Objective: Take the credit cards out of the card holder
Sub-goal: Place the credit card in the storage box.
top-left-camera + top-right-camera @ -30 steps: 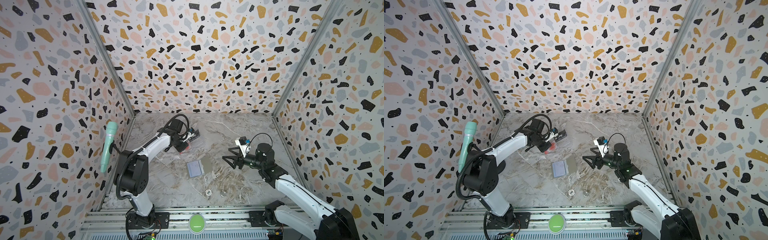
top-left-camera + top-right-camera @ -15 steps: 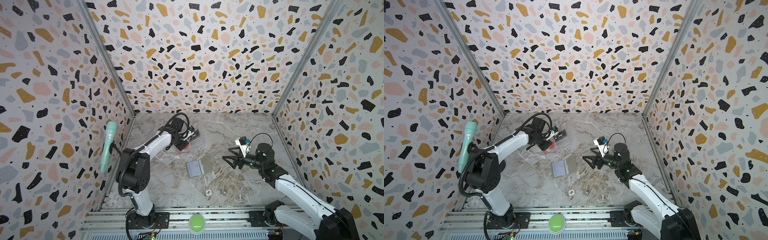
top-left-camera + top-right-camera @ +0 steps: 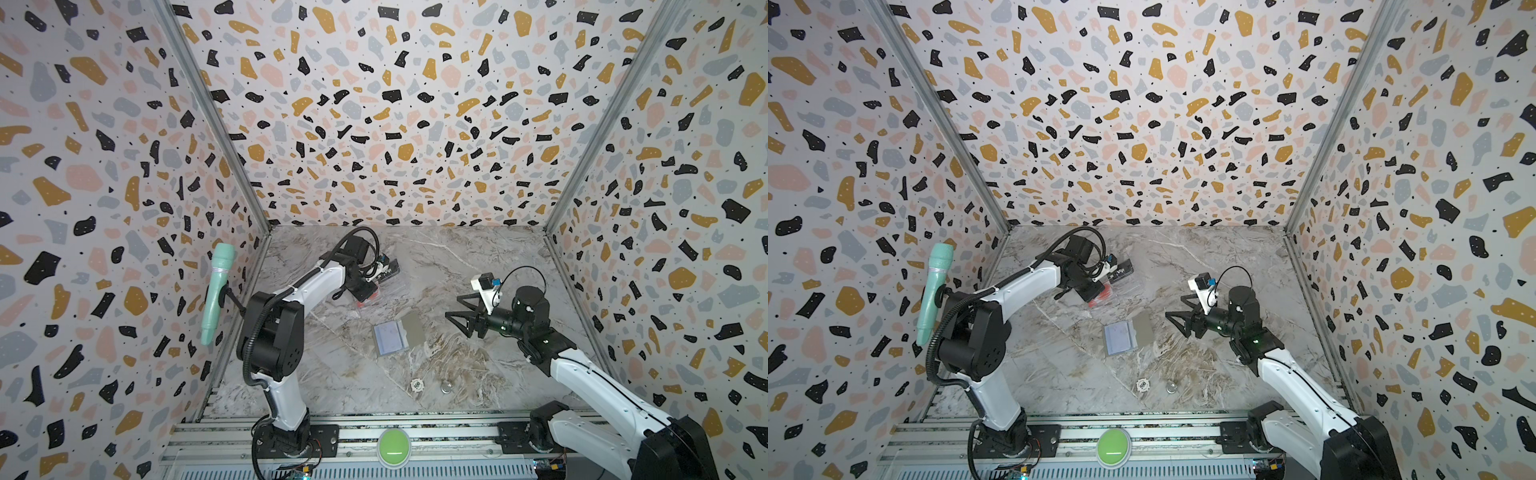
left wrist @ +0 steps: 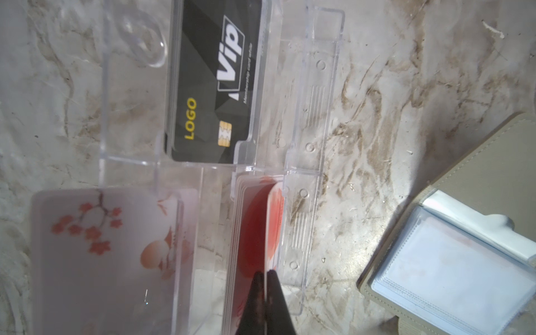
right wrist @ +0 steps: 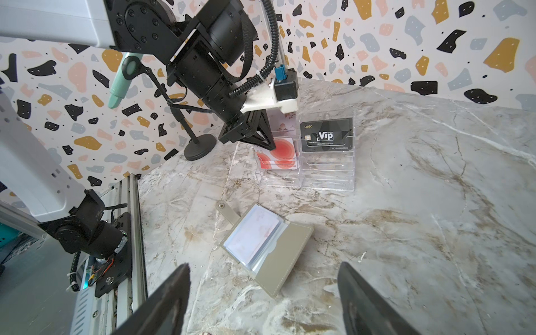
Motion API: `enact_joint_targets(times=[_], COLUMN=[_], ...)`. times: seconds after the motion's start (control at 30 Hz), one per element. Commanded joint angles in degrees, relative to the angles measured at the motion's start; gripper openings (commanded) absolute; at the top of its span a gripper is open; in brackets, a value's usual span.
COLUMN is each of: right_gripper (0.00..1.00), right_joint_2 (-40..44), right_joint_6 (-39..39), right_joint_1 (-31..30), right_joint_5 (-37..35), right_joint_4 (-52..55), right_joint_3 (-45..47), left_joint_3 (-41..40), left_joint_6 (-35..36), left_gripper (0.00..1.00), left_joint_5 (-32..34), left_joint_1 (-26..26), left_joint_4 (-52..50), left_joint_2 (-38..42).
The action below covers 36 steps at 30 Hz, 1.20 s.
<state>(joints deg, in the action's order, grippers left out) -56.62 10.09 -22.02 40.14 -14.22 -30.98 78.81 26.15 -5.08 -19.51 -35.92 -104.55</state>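
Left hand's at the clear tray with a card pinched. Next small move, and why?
Probably open the left hand and let go. It is shut on the red-circle card, which stands edge-on inside the clear tray's compartment, beside the stack of matching cards. The card looks placed, so releasing it seems the next step.

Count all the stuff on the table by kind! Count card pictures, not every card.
Card pictures in the tray: 3 (black VIP card, red-circle cards, blossom cards)
Clear tray: 1
Card holder: 1
Small round pieces: 2 (white chip, silver disc)
Microphone on stand: 1
Total: 8
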Motion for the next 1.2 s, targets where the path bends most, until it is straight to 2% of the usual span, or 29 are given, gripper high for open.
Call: enact_joint_targets(times=[0.0,0.27,0.47,0.77,1.17], right_gripper=[0.8,0.8,0.8,0.8,0.8], right_joint_2=[0.8,0.6,0.5,0.5,0.5], right_joint_6=[0.3,0.3,0.4,0.5,0.4], right_joint_1=[0.2,0.3,0.4,0.5,0.5], right_joint_5=[0.8,0.8,0.7,0.8,0.6], right_joint_4=[-1.4,-1.5,-1.6,-1.5,-1.4], right_joint_3=[0.1,0.2,0.3,0.3,0.3], left_joint_3=[1.3,1.2,1.4,1.4,2.0], left_joint_6=[0.0,0.0,-0.6,-1.3,-2.0], left_gripper=[0.0,0.0,0.08,0.13,0.14], left_joint_5=[3.0,3.4,3.4,3.7,2.6], left_joint_1=[0.5,0.4,0.5,0.4,0.5], left_joint_4=[-0.7,-0.7,-0.6,0.1,0.0], left_joint_2=[-0.2,-0.3,-0.3,0.9,2.1])
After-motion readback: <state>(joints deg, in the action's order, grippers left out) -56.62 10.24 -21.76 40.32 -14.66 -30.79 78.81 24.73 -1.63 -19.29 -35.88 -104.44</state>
